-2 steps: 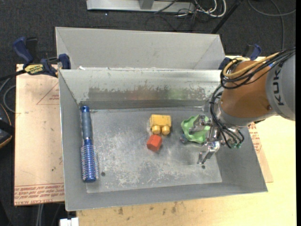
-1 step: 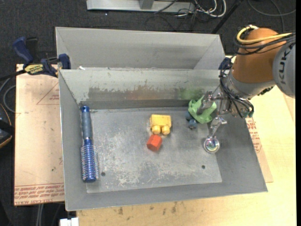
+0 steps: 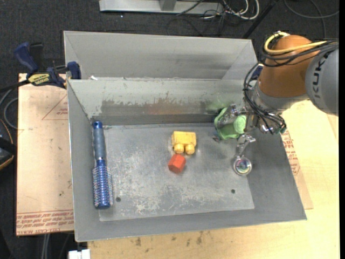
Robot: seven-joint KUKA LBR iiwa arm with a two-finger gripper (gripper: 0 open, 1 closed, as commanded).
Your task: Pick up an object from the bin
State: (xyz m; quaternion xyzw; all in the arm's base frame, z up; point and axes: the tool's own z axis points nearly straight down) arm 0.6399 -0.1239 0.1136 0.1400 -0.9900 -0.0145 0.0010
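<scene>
Green soft-looking thing [image 3: 225, 122] sits at bin's [image 3: 161, 99] right side, near back wall, right up against gripper [image 3: 240, 130]. Can't tell whether the gripper has hold of it, nor how wide it's open. Small silver round obj [image 3: 242, 166] just in front. Yellow block [image 3: 184, 142] & red block [image 3: 177, 164] mid-bin, blue hairbrush [image 3: 100, 171] along left wall.

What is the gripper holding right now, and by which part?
A small green object sits between the fingers of the gripper, near the right back corner of the bin. Which part of it is gripped cannot be told.
</scene>
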